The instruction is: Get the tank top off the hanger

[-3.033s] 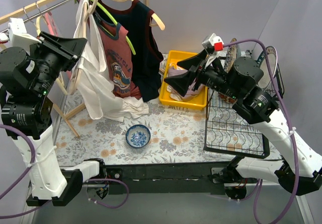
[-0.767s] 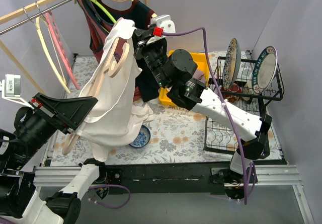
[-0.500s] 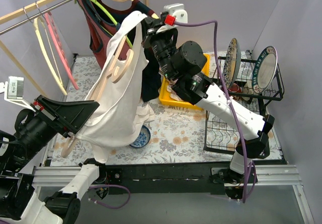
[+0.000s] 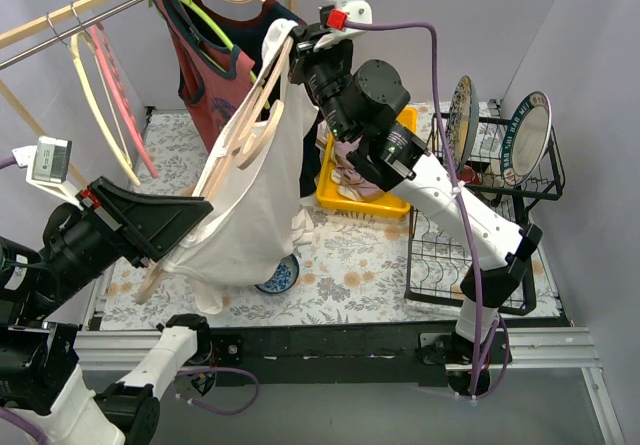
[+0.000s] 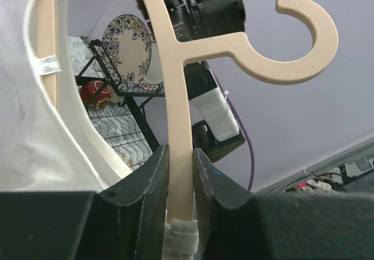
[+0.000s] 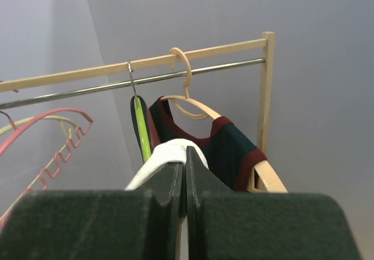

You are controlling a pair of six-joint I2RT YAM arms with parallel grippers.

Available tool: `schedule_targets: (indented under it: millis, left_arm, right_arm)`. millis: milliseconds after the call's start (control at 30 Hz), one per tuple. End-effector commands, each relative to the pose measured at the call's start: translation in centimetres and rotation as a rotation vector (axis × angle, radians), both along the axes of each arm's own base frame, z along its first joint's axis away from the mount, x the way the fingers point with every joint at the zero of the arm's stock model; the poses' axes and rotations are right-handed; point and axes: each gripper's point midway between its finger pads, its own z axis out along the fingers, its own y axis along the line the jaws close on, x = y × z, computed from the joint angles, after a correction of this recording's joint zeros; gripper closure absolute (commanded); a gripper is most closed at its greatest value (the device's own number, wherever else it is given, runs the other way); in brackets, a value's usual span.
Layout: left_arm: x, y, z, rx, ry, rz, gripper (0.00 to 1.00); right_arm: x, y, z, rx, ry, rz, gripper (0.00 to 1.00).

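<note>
Lavender walls are rising behind the flowered table [image 4: 350, 265], and I am holding the wooden hanger [image 4: 236, 141] out in the air, clear of the clothes rail [image 4: 90, 5]. My left claw [image 5: 180, 172] is gripping the hanger at its lower end, with the jaws drawn in around one arm just below the hook [image 5: 304, 44]. From there the hanger's long axis is slanting up and away toward my right claw [image 6: 185, 172]. The right claw is sitting at the hanger's upper end, pressed together, and is pinching a fold of the strap [image 6: 169, 155]. The white tank top [image 4: 250, 215] is draping over the hanger, and its body is hanging below the hanger toward the table. My right claw is nearer the strap, and my left is only steadying the hanger. As I judge it, the next move depends on that slant: the strap needs to travel past the hanger's upper tip, along the long axis, while the hanger is being drawn back the opposite way. The lower shoulder looks likely to snag, because cloth is bunching around the hanger there.
</note>
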Motion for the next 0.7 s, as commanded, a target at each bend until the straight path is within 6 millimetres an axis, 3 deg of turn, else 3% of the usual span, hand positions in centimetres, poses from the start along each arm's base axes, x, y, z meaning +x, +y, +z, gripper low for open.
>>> schedule_targets:
  millis: [0,133,333,400,433,467,533,600,667]
  left_arm:
    - [-2.4,-0.9,2.1,-0.02,-0.1,-0.103,1.0]
    - [-2.4,-0.8,2.3,-0.014,-0.109,-0.098,1.0]
    - [-1.3,-0.5,2.4,-0.036,-0.116,-0.053,1.0]
    - [-0.9,-0.2,2.8,-0.047,-0.14,-0.024,1.0]
    - [-0.3,0.2,3.0,-0.059,-0.146,0.011,1.0]
    - [0.0,0.4,3.6,-0.066,-0.183,0.031,1.0]
    - [1.3,0.9,3.5,-0.074,-0.196,0.078,1.0]
    - [2.5,1.7,4.4,-0.098,-0.245,0.15,1.0]
    - [4.6,2.8,4.9,-0.102,-0.248,0.242,1.0]
  right_arm:
    - [0.0,-0.2,0.7,0.014,0.001,0.037,0.99]
    - [1.1,-0.4,-0.7,0.003,0.05,0.039,0.99]
    - [-0.4,-0.7,-1.4,0.008,0.059,0.125,0.99]
    - [-1.9,-0.6,-1.7,0.007,0.06,0.196,0.99]
    - [-3.1,-1.5,-0.8,0.023,0.043,0.225,0.99]
    - [-3.5,-0.8,-2.5,0.002,0.06,0.263,0.99]
    - [-6.3,-0.8,-2.1,0.035,0.048,0.399,0.99]
    - [-8.7,0.8,-3.5,0.021,0.044,0.543,0.99]
    - [-10.7,1.2,-3.6,0.002,0.033,0.625,0.99]
